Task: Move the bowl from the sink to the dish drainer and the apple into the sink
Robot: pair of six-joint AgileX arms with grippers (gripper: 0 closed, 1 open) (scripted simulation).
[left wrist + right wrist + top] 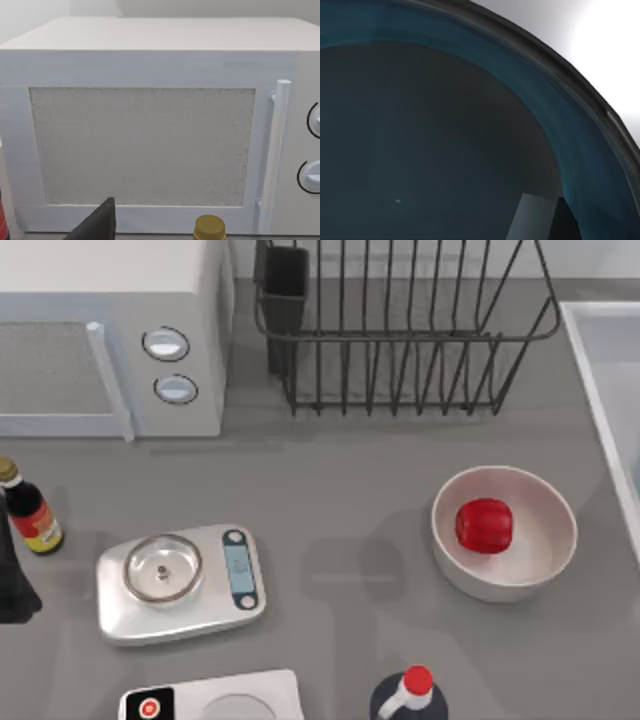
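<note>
Right fingers [540,220] inside teal bowl [445,140]

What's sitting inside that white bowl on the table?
A single red apple rests inside the white bowl, slightly toward the top view's left of its middle. The patch of bowl floor directly beneath the apple is covered, so anything there cannot be seen.

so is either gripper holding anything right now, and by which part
Cannot be told: the right wrist view sits very close over the round teal-blue bowl's inside, but no grip is visible.
</note>
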